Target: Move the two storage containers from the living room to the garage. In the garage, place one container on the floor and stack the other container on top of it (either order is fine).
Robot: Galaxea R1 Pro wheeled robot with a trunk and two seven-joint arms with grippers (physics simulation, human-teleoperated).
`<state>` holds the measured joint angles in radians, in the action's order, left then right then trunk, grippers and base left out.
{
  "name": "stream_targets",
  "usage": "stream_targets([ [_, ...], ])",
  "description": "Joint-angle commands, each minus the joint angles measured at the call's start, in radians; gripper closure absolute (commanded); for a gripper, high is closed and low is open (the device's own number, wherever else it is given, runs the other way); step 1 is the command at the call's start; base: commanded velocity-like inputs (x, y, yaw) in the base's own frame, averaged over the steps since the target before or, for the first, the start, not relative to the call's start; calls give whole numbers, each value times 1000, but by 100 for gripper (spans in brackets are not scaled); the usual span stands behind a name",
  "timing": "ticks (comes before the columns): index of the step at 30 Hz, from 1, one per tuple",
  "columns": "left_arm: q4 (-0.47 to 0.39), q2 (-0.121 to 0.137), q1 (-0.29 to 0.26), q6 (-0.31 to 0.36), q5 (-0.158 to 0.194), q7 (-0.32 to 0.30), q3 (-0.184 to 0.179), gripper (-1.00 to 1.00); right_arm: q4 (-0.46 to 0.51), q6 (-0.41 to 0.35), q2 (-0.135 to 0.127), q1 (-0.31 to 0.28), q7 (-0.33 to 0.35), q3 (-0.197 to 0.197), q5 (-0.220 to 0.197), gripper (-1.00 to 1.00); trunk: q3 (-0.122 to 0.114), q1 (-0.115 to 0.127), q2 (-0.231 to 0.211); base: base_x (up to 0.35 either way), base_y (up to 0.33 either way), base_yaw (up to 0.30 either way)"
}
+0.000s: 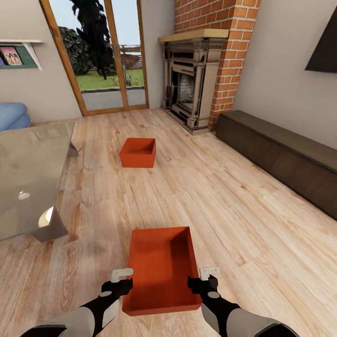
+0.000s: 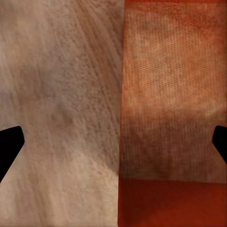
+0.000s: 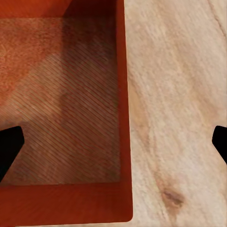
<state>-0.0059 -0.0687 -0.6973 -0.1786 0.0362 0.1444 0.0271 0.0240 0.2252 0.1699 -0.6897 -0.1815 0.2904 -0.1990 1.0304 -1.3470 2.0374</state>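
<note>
Both hands sit low at the near edge of the head view, the left hand [image 1: 122, 276] just outside the left long wall of the near orange-red open-topped rectangular storage bin [image 1: 161, 269] and the right hand [image 1: 208, 274] just outside its right long wall, so the bin lies between them. Each wrist view shows its two dark fingertips spread wide at the picture's edges with a bin wall running between them, so both hands are released and straddle a rim; nothing is gripped yet. That mirrored placement looks deliberate: the bin is wide and smooth-walled, so it would seem to need a pinch on each side wall to be lifted level by both arms. The near bin rests flat on the light wood plank floor [image 1: 224, 201], its long axis pointing away from the robot, and it is empty, its ribbed bottom half in shadow. To the left, a glass-topped counter [image 1: 28, 182] on a pale base stands near the bin but apart from it. Farther on, well apart from the first, the second orange-red open-topped bin [image 1: 138, 152] also sits on the planks, turned slightly. Along the right wall runs a long dark low cabinet [image 1: 281, 154], and beyond it the red brick fireplace [image 1: 201, 79] with its grey stone surround. At the far end stand wood-framed glass doors [image 1: 100, 61] onto a garden. Both bins are in the living room, so the carrying has not begun.
</note>
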Motion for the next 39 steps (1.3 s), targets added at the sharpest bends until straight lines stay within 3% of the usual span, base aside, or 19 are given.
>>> stream_targets([
  [1,1,0,-1,-4,4,1,2,-100,-1,3,0,-1,-3,9,-10,-100,4,-4,8,0,0,0],
  [26,1,0,-1,-4,5,1,2,-100,-1,3,0,-1,2,12,-6,-100,82,-100,183,0,0,0],
  [32,1,0,-1,-6,5,2,2,-100,-1,3,0,-1,2,15,35,-100,101,-123,225,0,0,0],
  [39,1,-1,-1,-7,7,4,2,-100,-1,5,-1,-1,1,15,49,-100,101,-123,225,0,0,0],
])
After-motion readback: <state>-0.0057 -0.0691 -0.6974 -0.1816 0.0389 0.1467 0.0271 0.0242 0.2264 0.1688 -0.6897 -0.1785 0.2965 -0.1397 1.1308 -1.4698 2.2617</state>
